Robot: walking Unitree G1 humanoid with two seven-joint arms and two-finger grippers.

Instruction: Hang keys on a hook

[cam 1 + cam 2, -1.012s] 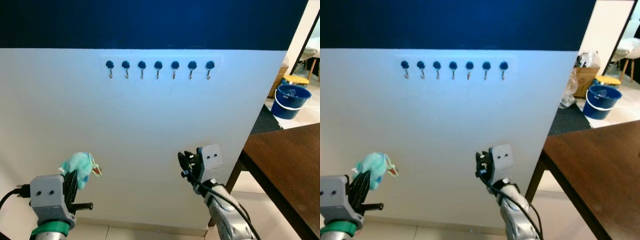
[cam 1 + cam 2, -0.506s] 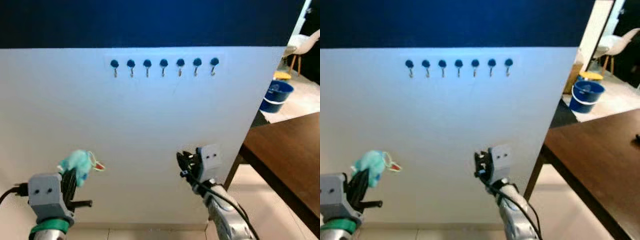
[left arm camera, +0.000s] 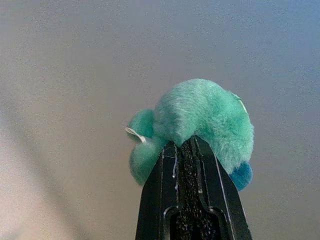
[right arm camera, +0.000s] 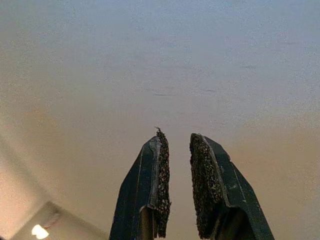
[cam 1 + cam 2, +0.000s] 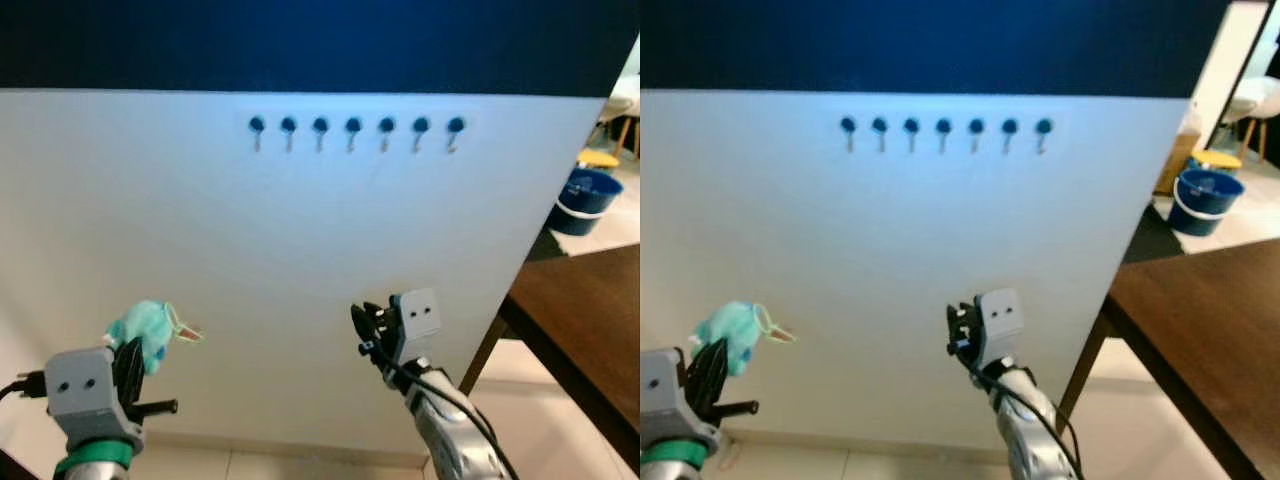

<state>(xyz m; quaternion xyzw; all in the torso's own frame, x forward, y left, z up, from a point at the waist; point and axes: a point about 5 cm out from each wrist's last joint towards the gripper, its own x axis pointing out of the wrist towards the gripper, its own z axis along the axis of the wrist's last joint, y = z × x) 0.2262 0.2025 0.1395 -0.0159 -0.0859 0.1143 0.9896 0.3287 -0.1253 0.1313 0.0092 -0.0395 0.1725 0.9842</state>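
A row of several small hooks with dark round heads runs along the white wall, just under a dark blue band. My left gripper is low at the left, far below the hooks and shut on a teal plush keychain. A small ring and tag stick out of the plush to the right. In the left wrist view the black fingers pinch the underside of the plush. My right gripper is low in the middle, pointing at the wall, open a little with nothing between its pads.
A dark brown table reaches in from the right, its corner close to the wall panel's edge. Beyond it stand a blue bucket and a yellow stool. Pale tiled floor lies below the wall.
The whole picture has shifted, so the hooks now sit further right: the camera moved. Both grippers keep about the same pose, and the left one still holds the plush.
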